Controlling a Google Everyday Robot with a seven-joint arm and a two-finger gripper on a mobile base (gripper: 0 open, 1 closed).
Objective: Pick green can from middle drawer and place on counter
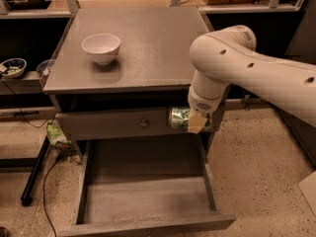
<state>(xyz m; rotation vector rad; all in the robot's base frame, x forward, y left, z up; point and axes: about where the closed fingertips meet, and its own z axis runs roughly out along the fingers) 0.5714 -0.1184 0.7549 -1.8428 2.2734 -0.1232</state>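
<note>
In front of the closed grey drawer front with a small round knob (113, 125), just below the bench edge, the two-finger pincer (192, 122) on the white perforated robot arm (237, 58) is clamped on the small shiny dark-green metal drink can (177, 118). The can lies sideways in the grip, its long axis roughly along the drawer front. One beige finger pad (196, 123) crosses its right part and the left end sticks out free. The other finger is hidden behind the can.

The can is in the air, above the wide shallow grey wooden middle drawer (143, 201), which stands open below with its plank bottom showing. Above is the flat matte grey wooden bench (163, 43), the cabinet top, with a round white ceramic bowl (101, 47) on its left half, well apart from the pincer.

Handling, as judged:
- **Weight and wall:** the can is likely light and thin-walled, so it dents if squeezed hard.
- **Surface:** the smooth round metal is slippery and can twist or slide between flat pads.
- **Grip:** it looks off-centre, toward one end, so the can may pivot. A hold across the middle of the side wall would be safer.
- **Placing:** laid sideways on the flat bench it will probably roll, so set it down low and gently, away from the edge and the bowl.

The pick looks done. Raising the can over the bench edge and placing it are not yet done.
</note>
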